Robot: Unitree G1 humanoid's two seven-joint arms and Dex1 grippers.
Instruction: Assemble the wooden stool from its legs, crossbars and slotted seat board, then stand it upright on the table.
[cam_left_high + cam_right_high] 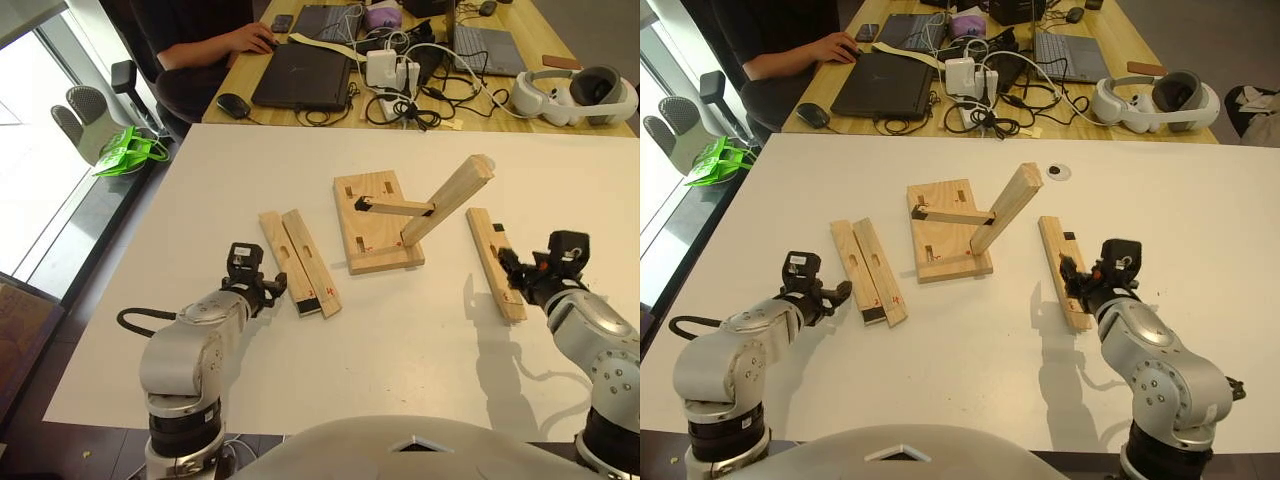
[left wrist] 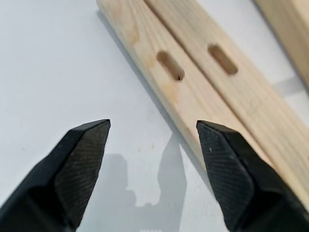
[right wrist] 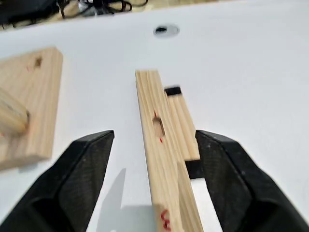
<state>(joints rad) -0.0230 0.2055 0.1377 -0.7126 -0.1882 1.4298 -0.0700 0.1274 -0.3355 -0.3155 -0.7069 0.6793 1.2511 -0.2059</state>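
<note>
Seat board [image 1: 378, 252] holding leg [image 1: 455, 195], seemingly crossbar [image 1: 395, 207], left fingers [image 2: 79, 169] spread, right fingers [image 3: 82, 179] spread

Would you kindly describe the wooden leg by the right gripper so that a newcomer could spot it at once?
On the white table, look right of the seat board that has a tilted leg plugged in. A slotted leg lies flat there, its near end at the open right gripper. Unlike the pair lying side by side left of the board, it is the only leg there.
</note>
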